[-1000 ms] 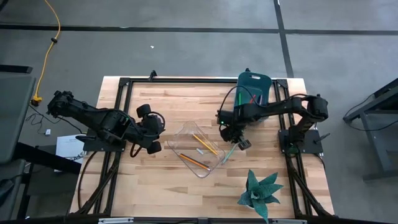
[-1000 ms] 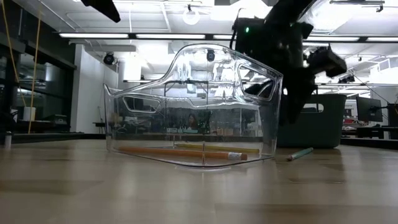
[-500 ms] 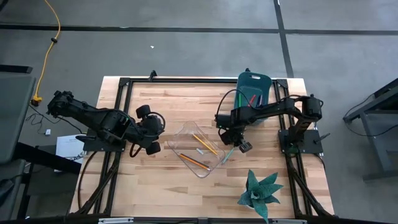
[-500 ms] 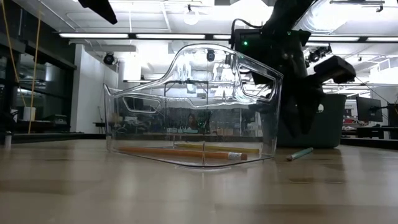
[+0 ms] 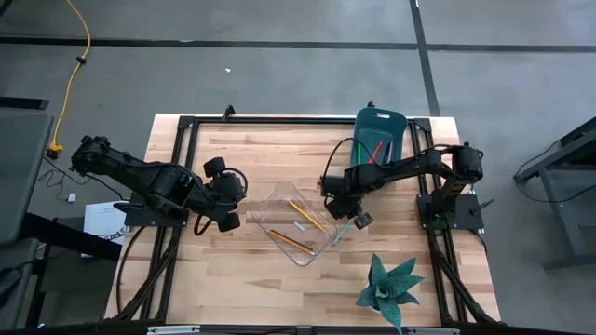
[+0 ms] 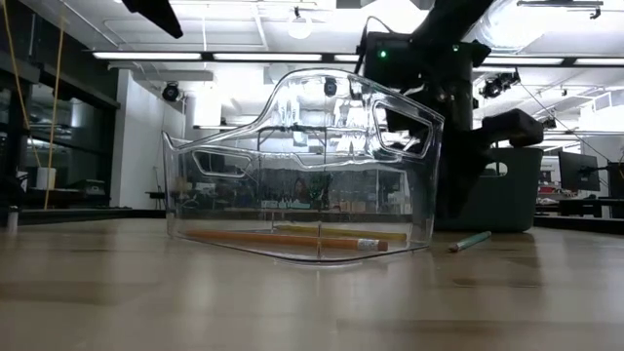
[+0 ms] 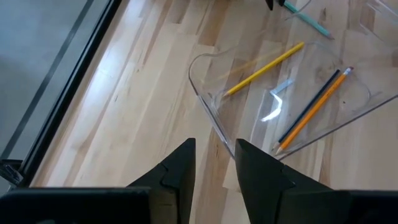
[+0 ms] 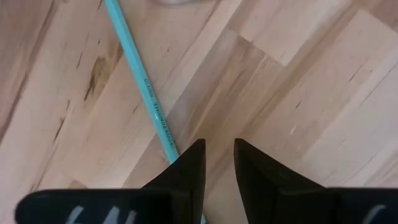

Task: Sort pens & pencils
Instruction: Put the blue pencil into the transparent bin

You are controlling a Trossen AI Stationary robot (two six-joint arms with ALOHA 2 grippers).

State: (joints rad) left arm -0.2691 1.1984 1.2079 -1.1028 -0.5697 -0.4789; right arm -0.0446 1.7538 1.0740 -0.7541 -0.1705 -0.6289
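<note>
Right pincer (image 8: 216, 163) narrowly parted, empty, over teal pencil (image 8: 143, 87) at clear bin's (image 5: 298, 223) three o'clock; risks rolling it away.

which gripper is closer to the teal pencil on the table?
Right. The right gripper hangs directly over the teal pencil, fingers slightly apart, just outside the clear bin. The left gripper waits on the bin's far side.

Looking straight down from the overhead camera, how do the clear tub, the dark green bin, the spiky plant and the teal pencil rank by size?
Largest to smallest in the high view:
1. Clear tub
2. Spiky plant and dark green bin: too alike to rank, and the right arm covers part of the bin.
3. Teal pencil, a thin sliver beside the tub.
</note>
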